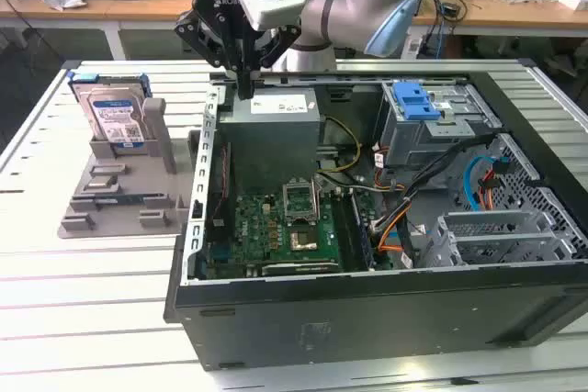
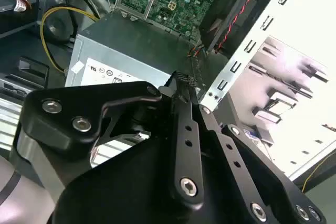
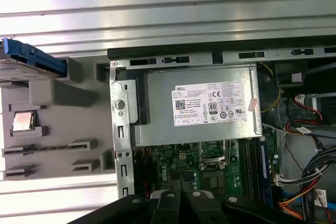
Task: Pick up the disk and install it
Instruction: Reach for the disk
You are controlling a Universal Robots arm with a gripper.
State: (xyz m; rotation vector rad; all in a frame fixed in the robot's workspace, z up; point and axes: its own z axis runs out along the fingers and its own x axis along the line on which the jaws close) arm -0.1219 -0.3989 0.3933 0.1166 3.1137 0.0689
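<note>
My black metal gripper (image 1: 246, 87) hangs over the flat grey power box (image 1: 276, 126) in the open computer case (image 1: 367, 309), its two thin fingers (image 2: 185, 114) pressed together with nothing between them. The disk (image 1: 115, 109), a flat shiny silver block with a white-and-blue sticker and blue plastic edges, stands upright in the grey plastic holder (image 1: 110, 199) at the exterior view's left, well apart from my gripper.

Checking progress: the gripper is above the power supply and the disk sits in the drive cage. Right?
No: the exterior view shows the disk standing in the grey holder stand outside the case, not in the drive cage. The gripper is above the power supply.
</note>
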